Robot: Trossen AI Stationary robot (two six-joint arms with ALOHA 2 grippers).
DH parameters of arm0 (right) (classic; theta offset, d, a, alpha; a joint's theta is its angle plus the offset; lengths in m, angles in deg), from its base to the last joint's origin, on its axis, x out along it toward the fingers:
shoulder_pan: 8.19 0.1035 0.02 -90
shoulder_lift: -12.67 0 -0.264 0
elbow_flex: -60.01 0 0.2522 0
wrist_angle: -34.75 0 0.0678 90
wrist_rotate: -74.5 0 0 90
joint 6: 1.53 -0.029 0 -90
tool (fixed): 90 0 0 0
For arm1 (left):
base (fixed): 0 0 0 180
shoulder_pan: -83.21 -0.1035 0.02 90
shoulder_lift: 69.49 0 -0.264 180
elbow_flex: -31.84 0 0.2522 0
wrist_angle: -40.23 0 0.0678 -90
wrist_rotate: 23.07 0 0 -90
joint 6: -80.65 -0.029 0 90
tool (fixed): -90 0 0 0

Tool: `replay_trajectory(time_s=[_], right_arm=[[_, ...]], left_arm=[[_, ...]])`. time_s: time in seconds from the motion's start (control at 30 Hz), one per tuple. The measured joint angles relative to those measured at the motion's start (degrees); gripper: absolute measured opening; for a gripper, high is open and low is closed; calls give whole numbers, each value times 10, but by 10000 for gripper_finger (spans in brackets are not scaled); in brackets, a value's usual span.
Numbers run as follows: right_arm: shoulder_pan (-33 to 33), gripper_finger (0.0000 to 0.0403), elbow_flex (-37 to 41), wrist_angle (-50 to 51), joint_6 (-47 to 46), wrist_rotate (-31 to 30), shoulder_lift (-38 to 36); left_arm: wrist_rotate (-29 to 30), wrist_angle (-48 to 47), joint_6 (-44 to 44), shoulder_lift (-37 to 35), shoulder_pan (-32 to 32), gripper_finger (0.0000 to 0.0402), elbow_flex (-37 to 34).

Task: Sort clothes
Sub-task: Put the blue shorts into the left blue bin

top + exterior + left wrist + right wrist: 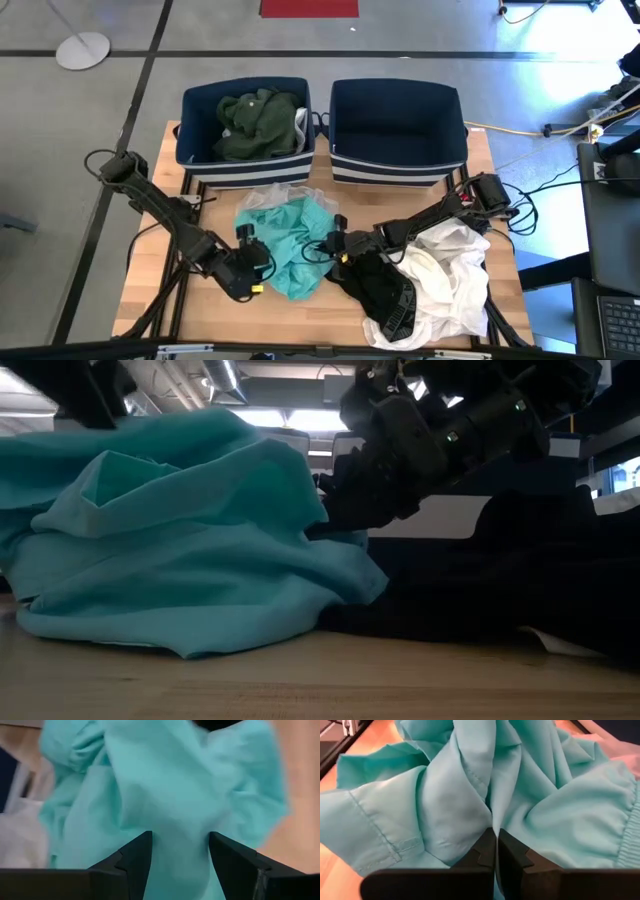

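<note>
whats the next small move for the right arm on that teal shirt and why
Probably hold still. The right gripper looks shut on a fold of the teal garment, which lies bunched on the table, while the left gripper sits open at its other edge. Keeping the fold pinched would steady the garment while the left gripper comes in to it.

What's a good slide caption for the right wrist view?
Right gripper shut on a fold of the teal garment on the wooden table.
</note>
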Motion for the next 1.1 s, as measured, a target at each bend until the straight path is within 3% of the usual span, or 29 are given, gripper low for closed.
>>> replay_trajectory(time_s=[0.2, 0.43, 0.63, 0.77, 0.87, 0.97, 1.1], right_arm=[[0, 17, 0, -3, 2, 0, 0], [0, 17, 0, -3, 2, -1, 0], [0, 17, 0, -3, 3, -1, 0], [0, 17, 0, -3, 3, -1, 0], [0, 17, 0, -3, 3, -1, 0], [0, 17, 0, -3, 3, -1, 0], [0, 17, 0, -3, 3, -1, 0]], left_arm=[[67, 59, -41, 0, -11, 186, -31], [66, 179, -191, -3, -18, 186, -25], [85, 168, -228, -47, -18, 186, 11], [94, 93, -180, -65, -42, 186, 12], [69, 72, -132, -57, -68, 186, -8], [-8, 133, -132, -43, -88, 186, -54], [-61, 223, -138, -24, -104, 186, -110]])
